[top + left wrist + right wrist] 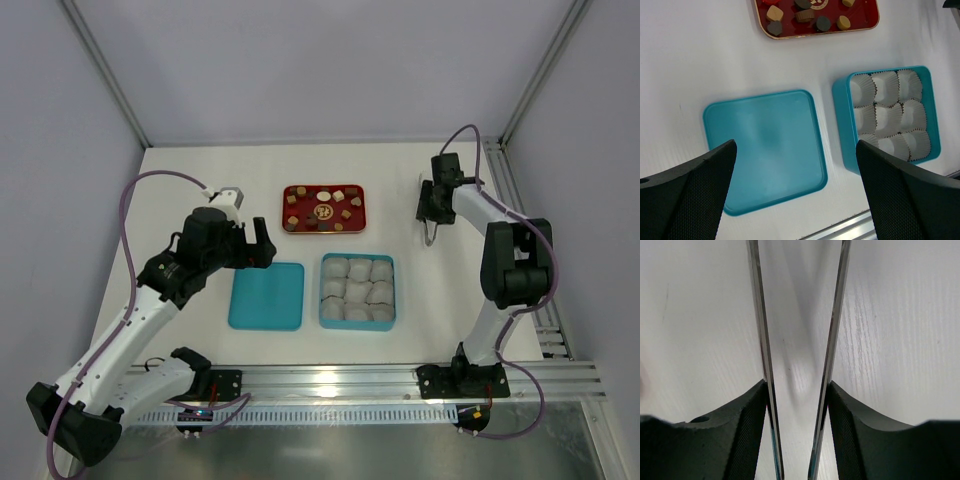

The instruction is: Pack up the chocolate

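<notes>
We are taking up the tool: the right jaws are pressing narrow on both blades of the metal tongs (760, 315), and the left jaws are hanging wide over the teal lid (765, 145). The chocolate (774, 13) is lying on the red tray (862, 15), with none in the teal box (842, 125). We judge the next move is calling for a firm, square hold before carrying the tongs trayward.

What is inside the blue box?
Nine crinkled white paper cups fill the blue box, three by three. The chocolate lies on the red tray, not in any cup. The cups cover the box's floor, so that can't be seen.
</notes>
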Controlling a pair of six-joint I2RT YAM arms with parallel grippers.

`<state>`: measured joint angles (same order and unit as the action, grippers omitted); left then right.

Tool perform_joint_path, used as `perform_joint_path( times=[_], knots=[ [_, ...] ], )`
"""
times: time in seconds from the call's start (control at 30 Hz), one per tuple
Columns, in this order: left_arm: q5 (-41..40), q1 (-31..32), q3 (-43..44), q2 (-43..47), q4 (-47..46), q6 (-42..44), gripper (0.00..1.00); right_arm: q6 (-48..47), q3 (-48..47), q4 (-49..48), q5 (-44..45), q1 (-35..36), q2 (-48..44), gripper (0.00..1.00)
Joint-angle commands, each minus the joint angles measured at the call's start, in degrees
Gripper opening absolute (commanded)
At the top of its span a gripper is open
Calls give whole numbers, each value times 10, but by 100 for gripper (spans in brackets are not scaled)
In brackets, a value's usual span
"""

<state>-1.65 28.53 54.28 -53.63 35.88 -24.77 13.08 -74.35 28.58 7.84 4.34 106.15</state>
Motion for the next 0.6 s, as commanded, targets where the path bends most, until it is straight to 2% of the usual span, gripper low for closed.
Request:
perform_joint_path(
  times=[0.0,0.4,0.57],
  knots=[
    [1,2,19,4,-6,10,100,17,-24,15,6,1,-61,52],
    [-2,2,20,5,-5,11,100,26,-40,81,51,53,-147,51],
    [-5,2,19,5,-5,12,100,27,-33,90,42,57,-177,48]
  ],
)
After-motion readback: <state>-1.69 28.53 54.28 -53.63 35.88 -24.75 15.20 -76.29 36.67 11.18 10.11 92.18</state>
